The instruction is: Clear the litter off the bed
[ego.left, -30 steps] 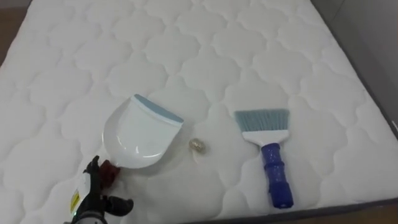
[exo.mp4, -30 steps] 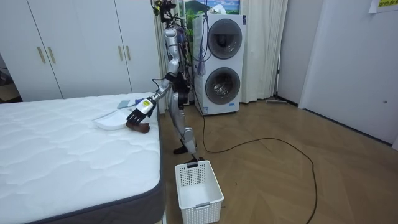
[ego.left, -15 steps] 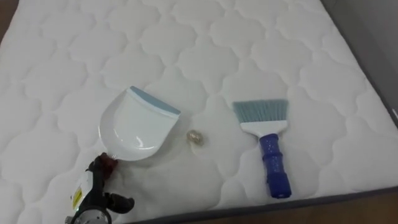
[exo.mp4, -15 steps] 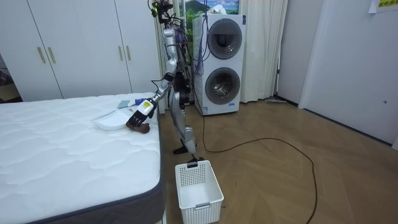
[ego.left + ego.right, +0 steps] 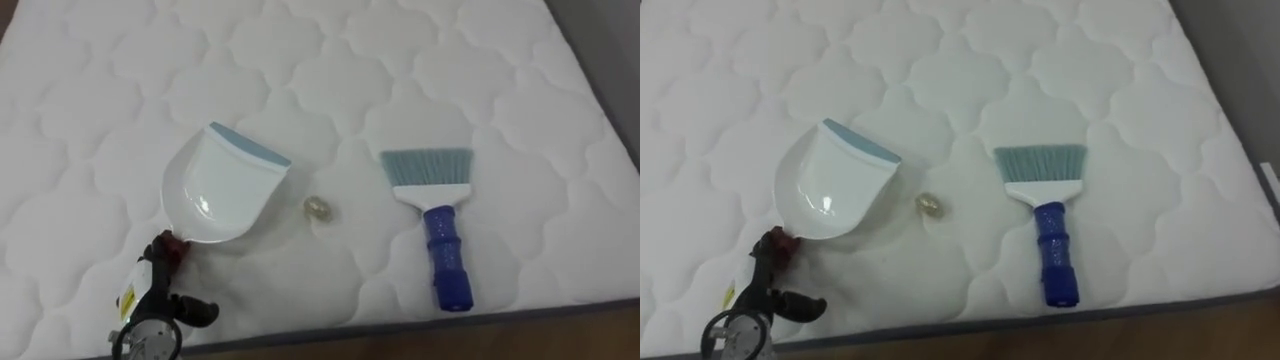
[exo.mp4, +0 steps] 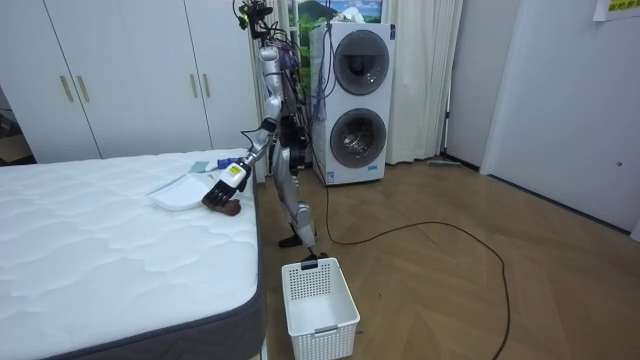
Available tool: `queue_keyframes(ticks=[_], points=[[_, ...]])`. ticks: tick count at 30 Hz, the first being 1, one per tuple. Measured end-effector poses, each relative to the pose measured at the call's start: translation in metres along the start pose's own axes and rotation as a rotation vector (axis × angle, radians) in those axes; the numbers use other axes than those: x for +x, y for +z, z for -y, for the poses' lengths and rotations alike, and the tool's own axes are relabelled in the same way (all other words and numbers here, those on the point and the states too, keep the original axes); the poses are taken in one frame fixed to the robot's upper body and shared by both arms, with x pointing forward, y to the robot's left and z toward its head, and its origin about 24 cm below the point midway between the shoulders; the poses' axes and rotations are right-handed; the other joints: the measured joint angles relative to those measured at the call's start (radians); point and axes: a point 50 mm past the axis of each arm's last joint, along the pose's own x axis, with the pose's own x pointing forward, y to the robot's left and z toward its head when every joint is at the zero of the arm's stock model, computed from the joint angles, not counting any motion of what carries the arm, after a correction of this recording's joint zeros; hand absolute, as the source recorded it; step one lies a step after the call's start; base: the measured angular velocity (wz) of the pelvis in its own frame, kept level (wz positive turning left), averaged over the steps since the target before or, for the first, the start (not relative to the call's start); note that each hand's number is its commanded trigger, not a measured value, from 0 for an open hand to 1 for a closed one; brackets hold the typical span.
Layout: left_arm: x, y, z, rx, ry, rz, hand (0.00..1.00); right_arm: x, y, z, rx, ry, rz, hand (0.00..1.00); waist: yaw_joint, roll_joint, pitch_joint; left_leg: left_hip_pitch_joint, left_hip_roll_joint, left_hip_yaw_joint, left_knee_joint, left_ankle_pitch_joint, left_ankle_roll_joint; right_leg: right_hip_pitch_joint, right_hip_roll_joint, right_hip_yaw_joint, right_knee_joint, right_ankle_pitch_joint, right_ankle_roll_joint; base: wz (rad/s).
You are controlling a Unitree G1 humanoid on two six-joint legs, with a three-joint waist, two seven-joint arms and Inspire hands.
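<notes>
A white dustpan point(image 5: 222, 190) with a pale blue lip lies on the white quilted mattress point(image 5: 400, 60), its dark red handle point(image 5: 176, 246) pointing towards me. My left hand point(image 5: 150, 305) comes in at the lower left. Its fingers reach up to the handle's end and its thumb is spread out to the right. A small crumpled ball of rubbish point(image 5: 318, 208) rests just right of the pan's mouth. Further right lies a brush point(image 5: 440, 240) with grey-blue bristles and a blue handle. In the room view I stand at the bed's side with the left hand point(image 6: 222, 185) over the handle.
The mattress's near edge point(image 5: 400, 325) runs along the bottom, with wooden floor beyond it. A white laundry basket point(image 6: 320, 297) stands on the floor by the bed's corner. Stacked washing machines point(image 6: 357, 100) are behind me and white wardrobes point(image 6: 120, 80) line the wall.
The eye view has shifted a little, so the camera moved. My left hand stays at the dustpan's handle. Pan, rubbish and brush lie where they were.
</notes>
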Motion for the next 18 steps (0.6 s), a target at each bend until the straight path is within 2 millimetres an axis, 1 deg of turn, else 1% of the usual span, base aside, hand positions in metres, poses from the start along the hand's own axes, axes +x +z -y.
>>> queue_keyframes(ticks=[12,18], points=[[-0.0019,0.0020,0.0034,0.035,-0.003,0.028,0.00,0.0000,0.0003,0.0000,0.004,0.001,0.004,0.00,-0.001,0.001,0.0004,0.000,0.001,-0.001,0.003,0.000,0.000,0.008,-0.007,-0.023,-0.002,0.000,0.000,0.03],[-0.0018,0.0037,0.0025,0.029,0.014,0.042,0.00,-0.0002,0.0007,0.0005,0.006,-0.006,0.017,0.00,-0.006,0.004,0.0028,-0.013,0.002,-0.003,0.016,0.000,0.000,0.011,-0.008,-0.036,-0.014,0.000,0.000,0.03]])
